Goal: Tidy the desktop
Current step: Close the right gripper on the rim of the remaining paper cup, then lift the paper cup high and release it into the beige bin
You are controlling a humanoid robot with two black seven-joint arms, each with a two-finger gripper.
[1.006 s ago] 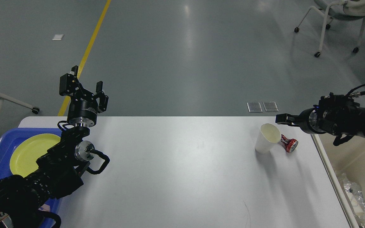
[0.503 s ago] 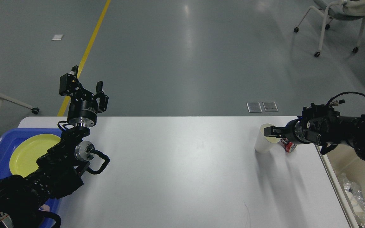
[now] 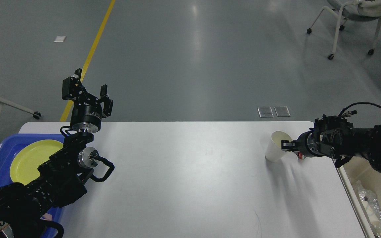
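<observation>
While right pincer (image 3: 283, 144) sits at rim of white paper cup (image 3: 277, 146) on white tabletop (image 3: 190, 178), finger gap unclear; sideways push may tip cup. Left pincer (image 3: 88, 92) apart, idle.

No text is legible; white lettering on the left gripper (image 3: 88, 91) is too small to read.

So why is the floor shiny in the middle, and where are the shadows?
Head view: ceiling lights make pale glare streaks on the grey floor. Head view: soft shadows fall toward the camera from the paper cup and right gripper across the white desktop. Everything looks sharp.
</observation>
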